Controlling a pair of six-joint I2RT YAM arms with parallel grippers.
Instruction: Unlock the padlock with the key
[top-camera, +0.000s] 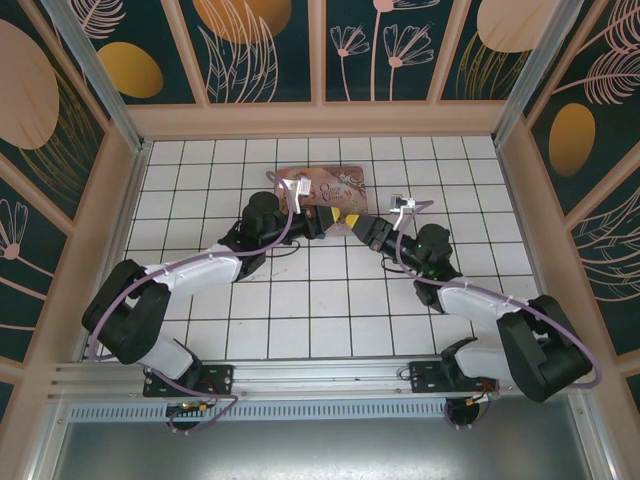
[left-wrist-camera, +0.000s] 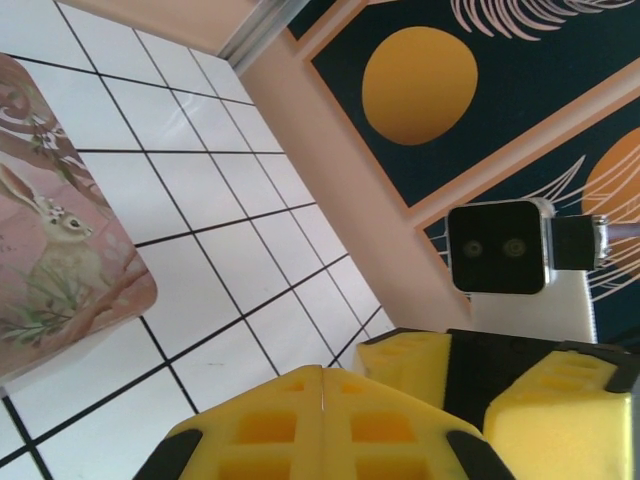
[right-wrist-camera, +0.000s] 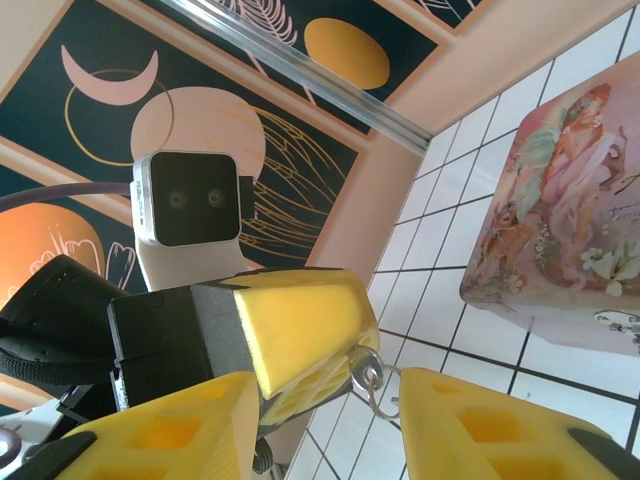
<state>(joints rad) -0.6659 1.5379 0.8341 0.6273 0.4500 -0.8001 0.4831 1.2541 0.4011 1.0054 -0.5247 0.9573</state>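
Both arms reach to the near edge of the pink illustrated tin box (top-camera: 330, 188), which lies flat on the white tiled surface (top-camera: 300, 300). Their tools meet tip to tip just in front of it.

The left tool (left-wrist-camera: 321, 385) is fully closed, its yellow fingers pressed together with no gap along the seam. Seen from the right wrist, a small silvery loop (right-wrist-camera: 368, 380) of thin metal juts from between those closed fingertips. It is clear of the tiles, on the near side of the tin and apart from it. Which of the task's two small things the loop belongs to cannot be told, because the rest of the piece is hidden inside the grip.

The right tool (right-wrist-camera: 325, 395) stands at a middling gap, holding nothing. Its two yellow fingers (right-wrist-camera: 480, 430) sit on either side of the left tool's tip. The loop is in the space between them, just beside one finger and not touching it.

From the left wrist, the tin's rabbit-painted corner lies off to the left of the closed fingers. The right arm's wrist camera (left-wrist-camera: 497, 247) faces back from beyond them.
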